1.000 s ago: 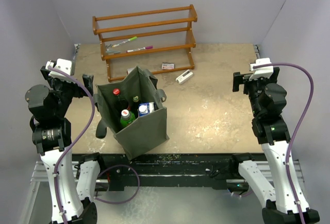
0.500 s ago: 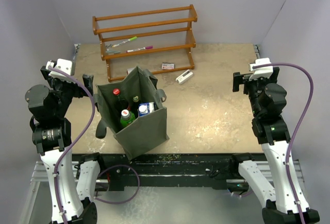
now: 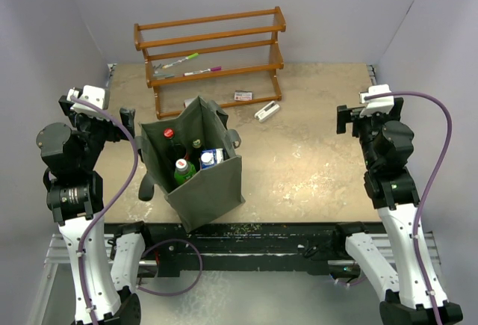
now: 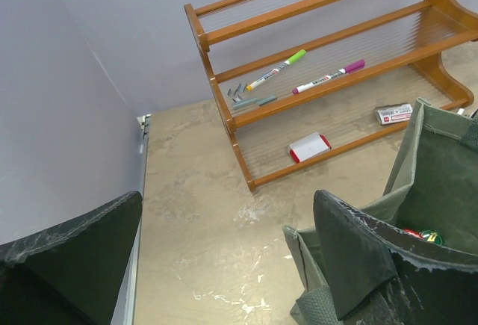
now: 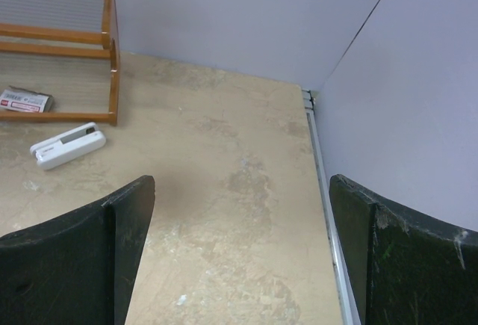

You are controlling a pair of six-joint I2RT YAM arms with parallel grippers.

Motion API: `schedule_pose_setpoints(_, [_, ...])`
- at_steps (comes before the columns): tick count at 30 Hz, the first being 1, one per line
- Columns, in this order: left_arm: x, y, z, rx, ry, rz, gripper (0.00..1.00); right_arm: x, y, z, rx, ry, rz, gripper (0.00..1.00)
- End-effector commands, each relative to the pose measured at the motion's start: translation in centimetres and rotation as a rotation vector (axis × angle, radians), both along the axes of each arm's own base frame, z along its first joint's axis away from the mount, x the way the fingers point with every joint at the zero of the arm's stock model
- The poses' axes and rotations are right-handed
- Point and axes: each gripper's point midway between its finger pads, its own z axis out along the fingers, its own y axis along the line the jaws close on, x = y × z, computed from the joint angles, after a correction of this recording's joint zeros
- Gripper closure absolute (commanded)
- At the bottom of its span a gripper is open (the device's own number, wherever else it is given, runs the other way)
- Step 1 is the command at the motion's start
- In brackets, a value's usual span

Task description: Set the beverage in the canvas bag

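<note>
Left gripper (image 4: 228,202) hangs raised at the table's left edge with its jaws spread wide and nothing between them. It sits just beside the bag (image 3: 213,190) without touching it. Over the last second it has not moved.

Next along, the bag stands upright and open near the front edge of the table (image 3: 314,161). The drinks are inside it: a red-capped bottle (image 3: 168,133) at the back, a green bottle (image 3: 183,169) with a white cap toward the front, and a carton (image 3: 211,158) to their right. A fourth, dark top shows between them, too small to make out. None of this has shifted either.

Behind the bag, the rack (image 3: 213,52) holds two markers (image 3: 190,66). A white case (image 3: 267,110) lies on the table by its right foot. No drink shows outside the bag.

Right gripper (image 5: 240,183) hovers well off at the far right over bare table, jaws likewise spread and empty. Only its cable has sagged slightly.

With everything at rest, both arms drawn back and the drinks bagged, the task looks finished, with no further pick apparent.
</note>
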Motion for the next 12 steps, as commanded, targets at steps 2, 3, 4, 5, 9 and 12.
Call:
schedule_pose_setpoints(2, [-0.13, 0.24, 1.43, 0.025, -0.047, 0.008, 0.01, 0.06, -0.26, 1.6, -0.004, -0.062, -0.011, 0.0])
schedule_pose_setpoints(3, [-0.13, 0.24, 1.42, 0.027, -0.047, 0.007, 0.01, 0.08, -0.26, 1.6, -0.005, -0.062, -0.011, 0.0])
schedule_pose_setpoints(4, [-0.14, 0.25, 1.43, 0.027, -0.047, 0.008, 0.01, 0.06, -0.26, 1.61, -0.004, -0.062, -0.011, 0.0])
schedule_pose_setpoints(5, [-0.1, 0.29, 1.38, 0.027, -0.046, 0.01, 0.01, 0.08, -0.28, 1.55, -0.006, -0.061, -0.012, 0.0])
schedule_pose_setpoints(9, [-0.08, 0.31, 1.34, 0.029, -0.046, 0.009, 0.01, 0.08, -0.34, 1.54, -0.006, -0.061, -0.014, 0.0])
schedule_pose_setpoints(12, [-0.12, 0.33, 1.42, 0.031, -0.048, 0.011, 0.01, 0.11, -0.34, 1.51, -0.007, -0.059, -0.014, 0.0])
